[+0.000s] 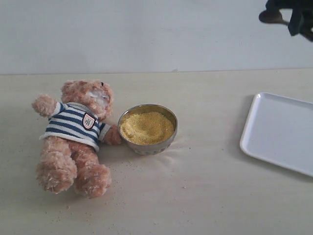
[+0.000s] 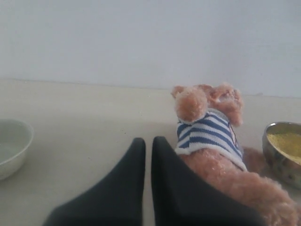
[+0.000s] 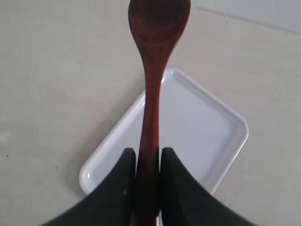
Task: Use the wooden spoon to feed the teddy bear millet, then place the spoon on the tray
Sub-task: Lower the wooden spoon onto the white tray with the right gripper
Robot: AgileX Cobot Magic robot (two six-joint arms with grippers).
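Right arm raised high, well above the table (image 1: 205, 196). Right gripper (image 3: 148, 155) clamped on the handle of the wooden spoon (image 3: 153, 94), spoon bowl pointing away from the jaws. Directly below the spoon: the white tray (image 3: 202, 127), bare. Left gripper (image 2: 147, 143) well above the table, fingers pressed together on nothing, just beside the teddy bear (image 1: 73, 132), which lies on its back. Metal bowl (image 1: 146, 145) just beside the bear's arm, filled with millet (image 1: 146, 127); specks scattered around. White bowl (image 2: 11, 146) apart, contents unclear.
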